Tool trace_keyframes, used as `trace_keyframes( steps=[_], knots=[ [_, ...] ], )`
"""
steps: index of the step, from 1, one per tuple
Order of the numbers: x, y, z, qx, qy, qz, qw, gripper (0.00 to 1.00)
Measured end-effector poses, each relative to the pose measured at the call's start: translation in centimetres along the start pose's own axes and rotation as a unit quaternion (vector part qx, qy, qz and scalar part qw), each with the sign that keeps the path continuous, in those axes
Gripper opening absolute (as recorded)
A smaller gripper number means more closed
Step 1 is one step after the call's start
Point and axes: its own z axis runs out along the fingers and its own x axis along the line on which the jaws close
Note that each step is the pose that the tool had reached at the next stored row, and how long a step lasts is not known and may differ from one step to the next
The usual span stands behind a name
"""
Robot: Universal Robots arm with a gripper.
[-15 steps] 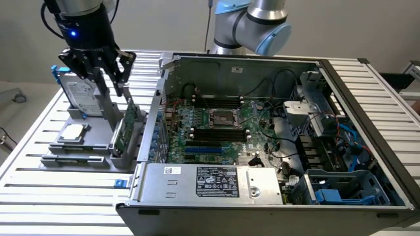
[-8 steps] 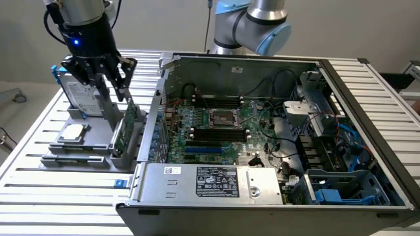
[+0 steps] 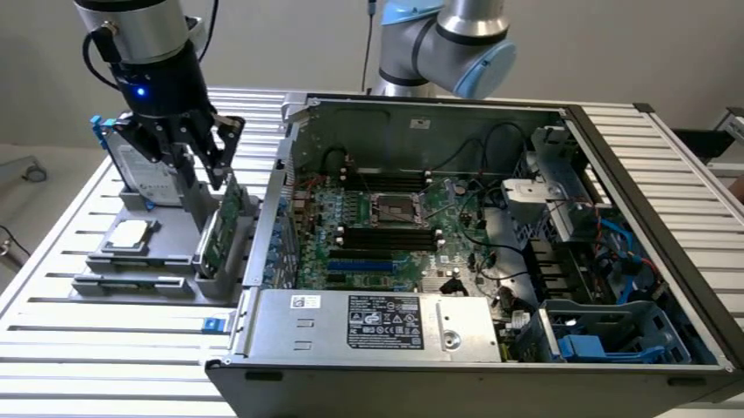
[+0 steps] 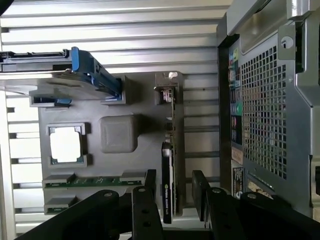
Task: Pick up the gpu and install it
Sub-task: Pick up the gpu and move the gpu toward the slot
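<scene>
Standing on edge, gpu (image 3: 219,228) runs lengthwise alongside pc case (image 3: 465,387).

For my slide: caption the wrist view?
Open gripper poised over the gpu standing in its grey holder.

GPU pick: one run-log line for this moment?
gripper: open, straddling gpu | gpu: upright in gray holder | case: open, gpu not installed
</scene>
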Motion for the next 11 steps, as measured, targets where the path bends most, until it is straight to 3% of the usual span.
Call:
trace_keyframes(
  steps=[11],
  knots=[
    [0.0,-0.86,1.97,0.0000,0.0003,-0.007,1.0000,0.42]
  ],
)
